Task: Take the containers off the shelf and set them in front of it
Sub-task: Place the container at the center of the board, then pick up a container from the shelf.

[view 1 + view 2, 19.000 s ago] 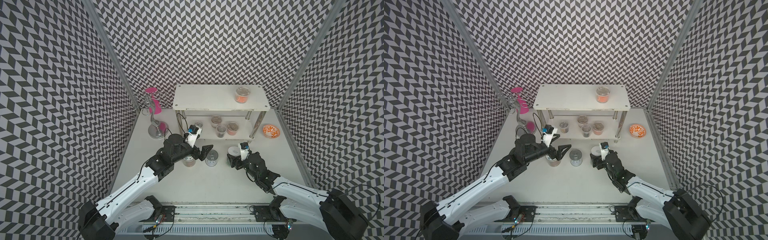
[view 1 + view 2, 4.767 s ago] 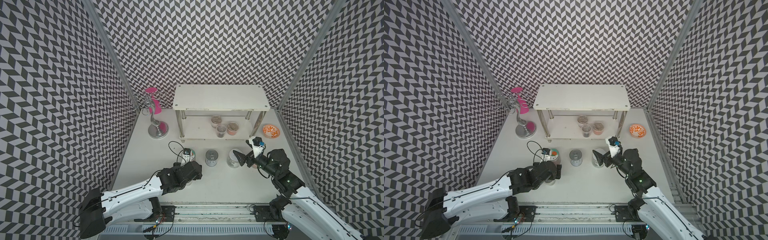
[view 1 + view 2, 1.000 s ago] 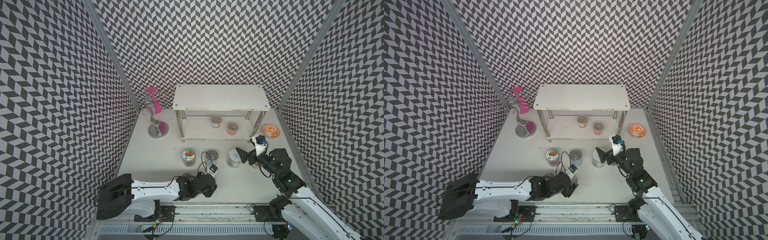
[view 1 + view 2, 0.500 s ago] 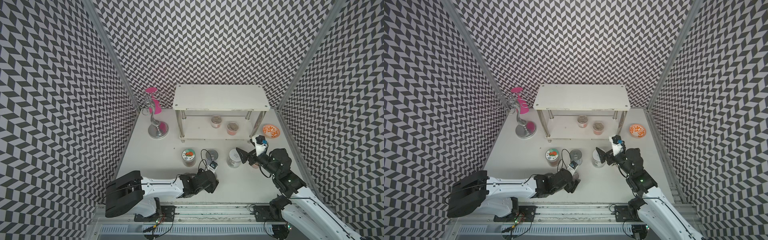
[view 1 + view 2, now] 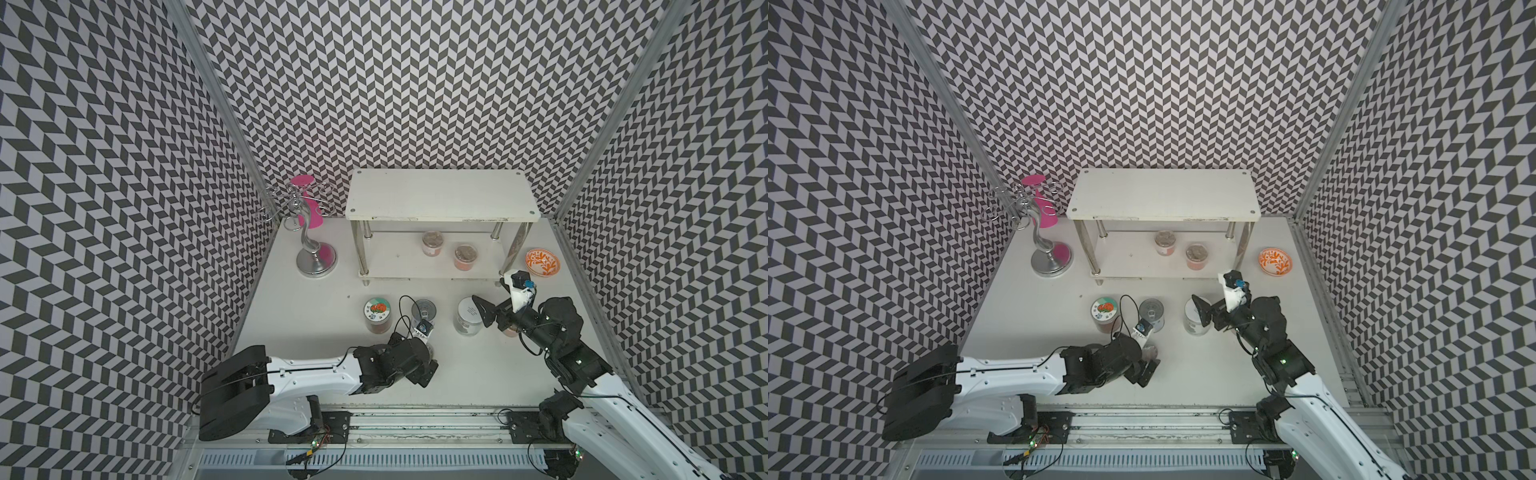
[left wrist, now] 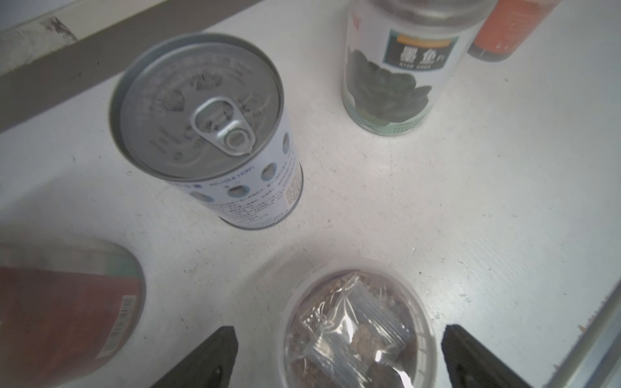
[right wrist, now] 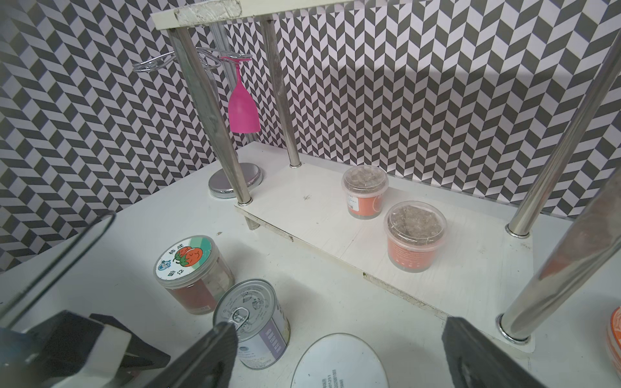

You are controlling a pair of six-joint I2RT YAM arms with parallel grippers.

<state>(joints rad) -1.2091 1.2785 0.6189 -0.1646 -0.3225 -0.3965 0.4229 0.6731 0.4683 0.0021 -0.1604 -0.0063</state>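
The white worktop (image 5: 478, 374) carries the two-tier shelf (image 5: 440, 195) at its far side. The left pincer (image 6: 339, 339) lies low near the front edge. Its fingers are spread apart, with a clear gap on either side of a clear tub (image 6: 359, 329) that stands on the worktop between them. The right pincer (image 7: 337, 336) hovers wide apart over the right end of the row in front of the shelf and grips nothing. That row holds the picture-lid jar (image 5: 377, 313), the tin can (image 5: 424, 311) and the white-lidded jar (image 5: 467, 316), all upright and apart from one another. An orange-labelled tub (image 6: 500, 30) stands just beside the white-lidded jar, mostly hidden under the right arm in both top views. The rear tub (image 5: 432, 243) and the front tub (image 5: 465, 257) stand on the shelf's lower tier, right of its middle, near each other but not touching.
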